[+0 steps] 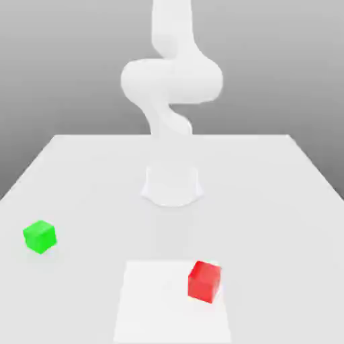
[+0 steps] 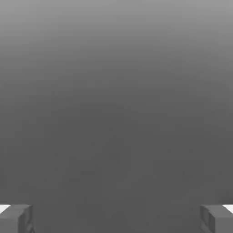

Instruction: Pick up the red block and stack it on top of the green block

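The pincer (image 2: 116, 218) stands wide, its two grey fingertips (image 2: 16, 218) at opposite lower corners of the hand view with nothing between them but a plain grey ground. In the exterior view, one red block (image 1: 204, 281), a matte cube, sits at the lower right of centre on a paler square patch (image 1: 148, 302) of the white surface (image 1: 269, 201). One green block (image 1: 39, 236), an equal cube, lies well apart at the left. Nothing stands between them. The smooth white arm (image 1: 171, 80) rises behind.
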Robot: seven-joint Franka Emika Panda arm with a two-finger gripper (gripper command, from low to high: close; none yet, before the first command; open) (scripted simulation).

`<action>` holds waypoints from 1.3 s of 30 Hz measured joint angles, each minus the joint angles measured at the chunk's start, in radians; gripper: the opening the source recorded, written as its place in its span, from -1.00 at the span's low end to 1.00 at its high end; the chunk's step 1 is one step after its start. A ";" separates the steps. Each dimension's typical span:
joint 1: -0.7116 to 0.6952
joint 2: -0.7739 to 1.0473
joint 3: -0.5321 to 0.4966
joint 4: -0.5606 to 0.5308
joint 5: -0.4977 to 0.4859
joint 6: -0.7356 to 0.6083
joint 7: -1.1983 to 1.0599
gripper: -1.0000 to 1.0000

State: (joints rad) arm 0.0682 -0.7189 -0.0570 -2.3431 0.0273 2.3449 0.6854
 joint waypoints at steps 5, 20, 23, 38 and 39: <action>0.127 0.171 -0.096 -0.088 0.061 0.091 -0.238 0.00; 0.324 0.652 -0.168 -0.345 0.111 0.362 -0.836 0.00; 0.333 0.726 -0.171 -0.395 0.024 0.420 -0.882 0.00; 0.253 0.980 -0.061 -0.373 0.151 0.629 -1.010 -1.00; 0.253 0.980 -0.061 -0.373 0.151 0.628 -1.009 -1.00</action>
State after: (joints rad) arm 0.3216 0.2611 -0.1184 -2.7161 0.1778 2.9731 -0.3239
